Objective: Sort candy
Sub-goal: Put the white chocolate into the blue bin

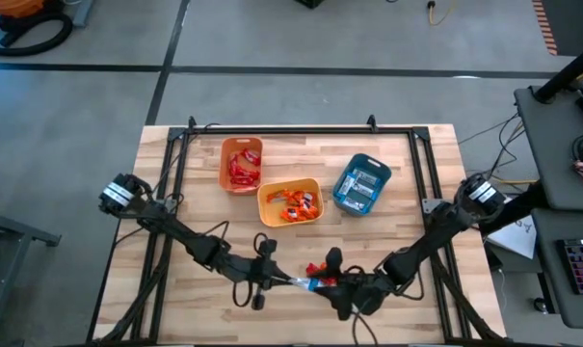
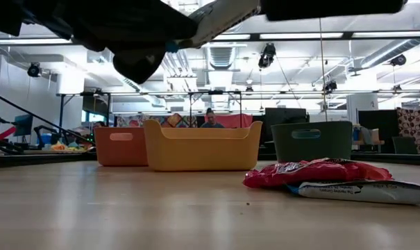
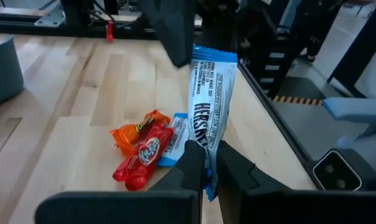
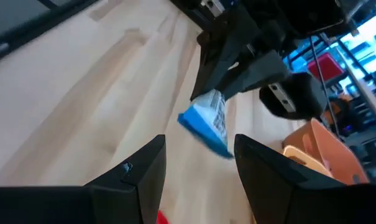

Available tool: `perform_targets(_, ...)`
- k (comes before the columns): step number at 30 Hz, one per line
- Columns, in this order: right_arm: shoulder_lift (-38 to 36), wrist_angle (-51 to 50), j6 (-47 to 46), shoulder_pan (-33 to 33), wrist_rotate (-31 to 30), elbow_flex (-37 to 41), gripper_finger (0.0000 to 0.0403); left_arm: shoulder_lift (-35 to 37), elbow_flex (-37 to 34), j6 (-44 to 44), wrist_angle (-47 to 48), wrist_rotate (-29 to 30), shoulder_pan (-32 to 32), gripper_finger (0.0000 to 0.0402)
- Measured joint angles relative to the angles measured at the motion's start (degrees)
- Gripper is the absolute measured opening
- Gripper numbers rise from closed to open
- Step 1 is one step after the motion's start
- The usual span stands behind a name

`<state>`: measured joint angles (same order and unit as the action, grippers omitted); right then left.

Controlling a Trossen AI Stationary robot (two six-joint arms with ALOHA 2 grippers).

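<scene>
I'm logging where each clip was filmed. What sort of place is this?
Probably a robotics lab or workshop: a wooden table on a bare concrete floor, long ceiling strip lights, and desks with monitors behind.

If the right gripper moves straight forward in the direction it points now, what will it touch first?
Most likely the blue-and-white bar pinched in the left gripper: it hangs just ahead of the right gripper's open fingers. Depth is unclear.

Both arms are dark, slim and jointed, each with a silver-banded cylindrical base joint and loose black cables trailing alongside. The left gripper (image 3: 205,168) and the right gripper (image 4: 197,168) each carry two broad, matte black, angular fingers.
</scene>
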<state>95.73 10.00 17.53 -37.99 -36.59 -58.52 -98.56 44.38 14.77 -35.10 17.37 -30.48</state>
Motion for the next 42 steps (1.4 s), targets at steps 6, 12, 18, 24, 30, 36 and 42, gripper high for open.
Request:
perform_targets(6,3.06,-0.46,4.9,1.97,2.21,-3.39,0.0182,-1.03,-0.28,1.23,-0.42,-0.05,0.0,0.0002)
perform_targets(12,3.4,-0.62,6.22,2.13,2.72,-4.22,0.0158,-1.27,-0.48,1.28,-0.42,0.01,0.0,0.0002)
perform_targets(18,3.4,-2.53,6.53,2.27,4.04,-4.77,0.0065,-1.24,-0.26,1.28,-0.4,0.04,0.0,0.0008)
perform_targets(24,3.4,-3.4,6.62,2.31,3.99,-4.72,0.0026,-1.24,-0.26,2.82,-0.29,0.55,0.04,0.0026)
perform_targets(30,3.19,-6.54,6.35,2.31,4.05,-6.08,0.0027,-1.04,-0.2,3.8,-0.07,0.88,0.21,0.0066)
perform_targets(36,1.72,-21.39,0.64,2.58,3.94,-10.97,0.0027,1.38,-0.15,3.36,7.41,1.0,0.51,0.0123)
perform_targets(42,-2.3,-44.49,-11.36,7.0,0.0,-16.95,0.0027,8.02,-0.15,3.33,21.18,1.62,0.85,0.0151)
